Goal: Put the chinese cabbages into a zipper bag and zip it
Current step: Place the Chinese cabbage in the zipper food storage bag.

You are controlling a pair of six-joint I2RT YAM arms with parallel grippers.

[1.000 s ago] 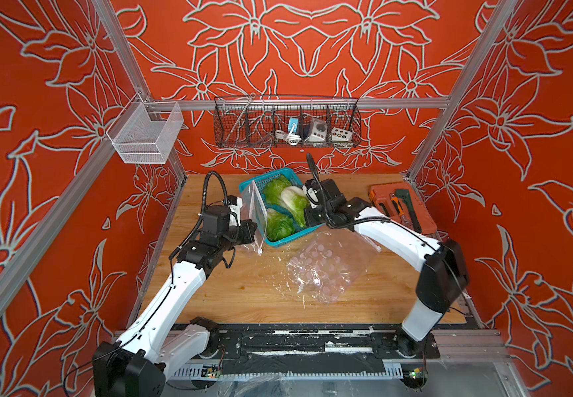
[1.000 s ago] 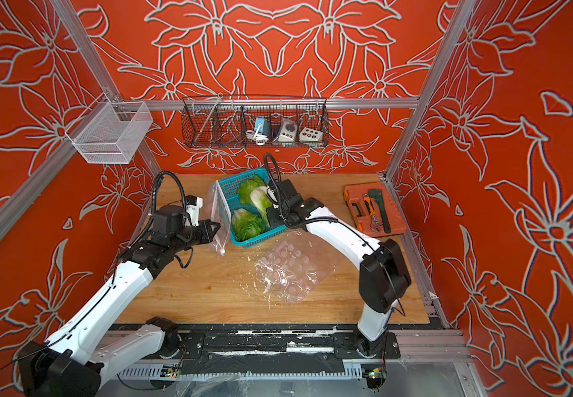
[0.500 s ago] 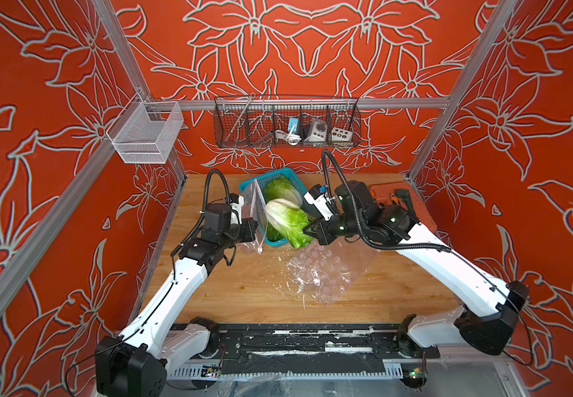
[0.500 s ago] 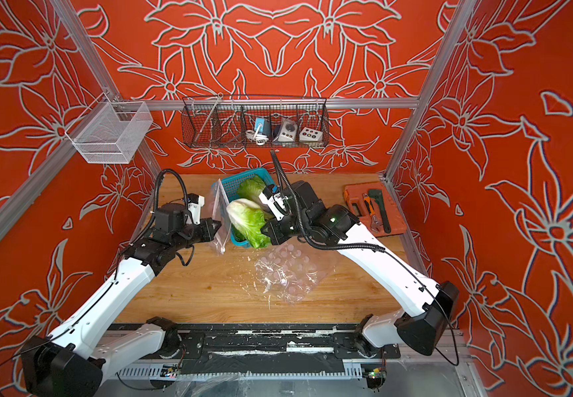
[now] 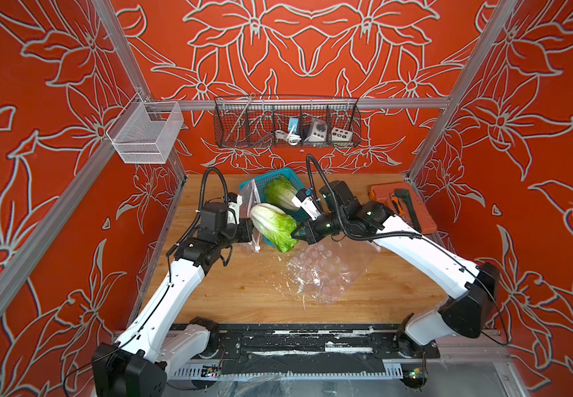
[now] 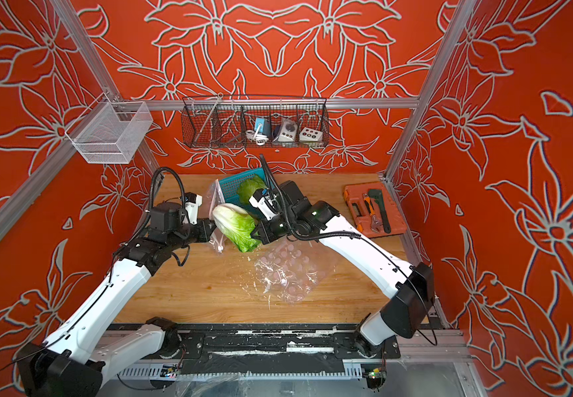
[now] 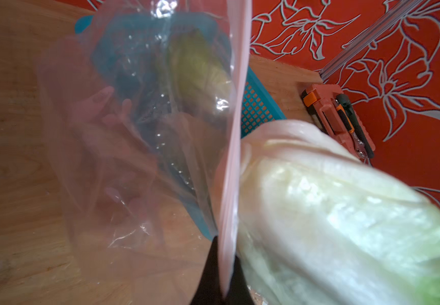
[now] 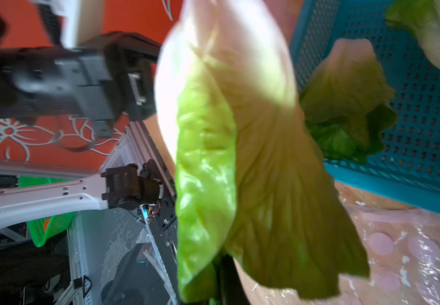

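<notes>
Plastic comes first on the left side. The left gripper [image 5: 249, 229] is clenched on the pink zip strip [image 7: 233, 132] of the zipper bag [image 5: 252, 194] and holds the bag upright, just beside the left wall of the blue basket [image 5: 268, 176]. Immediately to the right of the strip hangs one of the chinese cabbages [image 5: 273, 225], above the table. Its long axis runs slanted, with the white base at the far left, close against the strip, and the green leaves at the near right. From the left wrist view it cannot be told whether the base touches the strip or whether the bag mouth is open.

Further right, the right gripper [image 5: 298, 234] is closed on the leafy end of this cabbage, so the bag lies to the left of it, along the axis of the cabbage. Probably the coming move is a push leftward, base first. The right arm does the carrying, and the left arm only presents the mouth. Another cabbage [image 5: 281, 194] lies in the basket behind. A second bag [image 5: 326, 271] with pink dots lies flat on the near right.
</notes>
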